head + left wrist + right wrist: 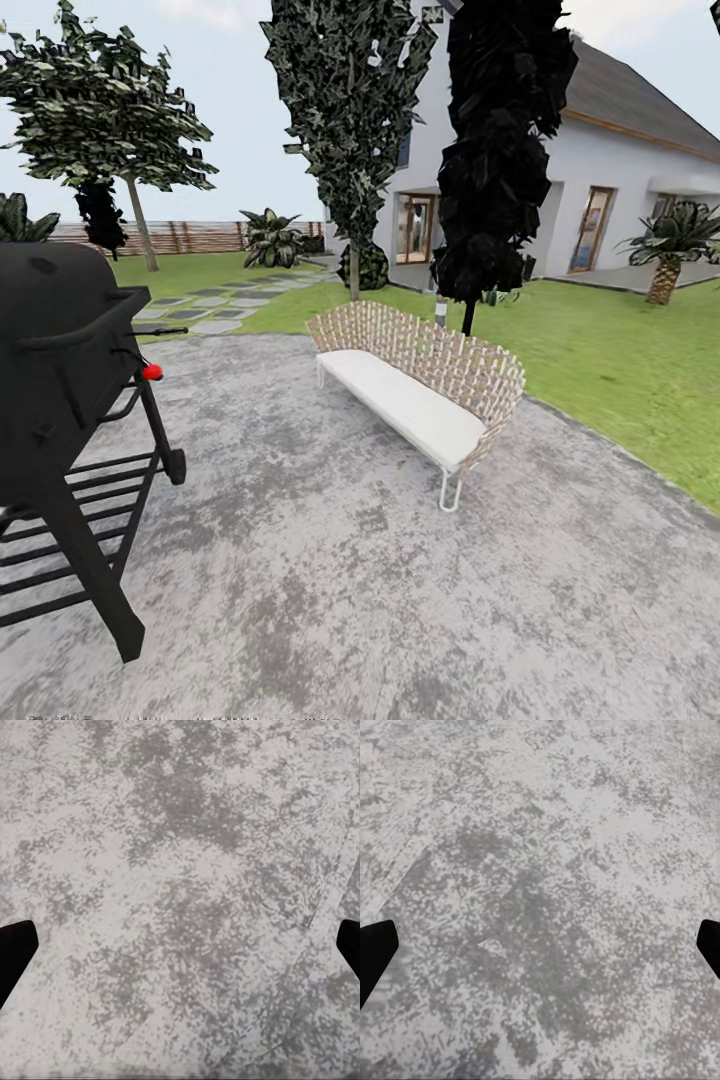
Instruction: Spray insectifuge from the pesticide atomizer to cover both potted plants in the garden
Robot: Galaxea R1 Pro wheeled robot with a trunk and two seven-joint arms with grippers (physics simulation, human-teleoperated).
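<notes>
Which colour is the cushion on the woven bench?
White; the cushion lies on the tan woven bench, best seen in the head view.

You're on a patio [330, 590] that looks like rough mottled grey stone, matt all over, and it reads just as grainy up close under both wrists. The grill [60, 400] next to you is matt black metal with a glossy red knob [152, 372]. The bench [420, 385] has a woven tan wicker back, a soft white cloth cushion and thin pale metal legs. The far fence [190, 237] is slatted brown wood.
</notes>
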